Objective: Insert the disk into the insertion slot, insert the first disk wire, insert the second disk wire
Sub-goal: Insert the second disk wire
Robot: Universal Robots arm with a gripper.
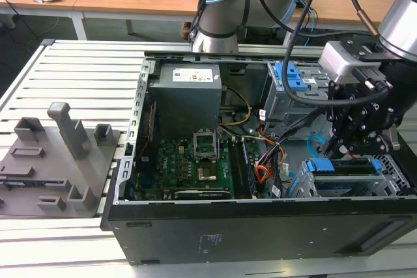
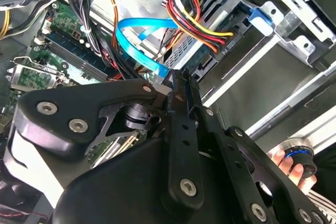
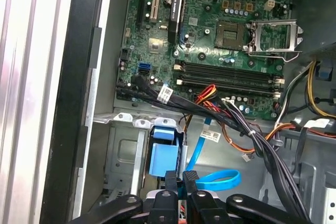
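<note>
Because the disk (image 1: 345, 167) in its blue carrier already lies seated in the low grey insertion slot (image 1: 399, 172) at the exterior view's right end of the open computer case (image 1: 260, 226), my gripper (image 1: 348, 144) hangs just above it for cable work. In both wrist views my fingers (image 3: 181, 182) sit pinched nearly together, apparently on the end of the light-blue second disk wire (image 2: 137, 38), though the plug itself is hidden. Its loop trails toward the motherboard (image 3: 220, 35), beside the orange-red first disk wire (image 2: 197, 24).
</note>
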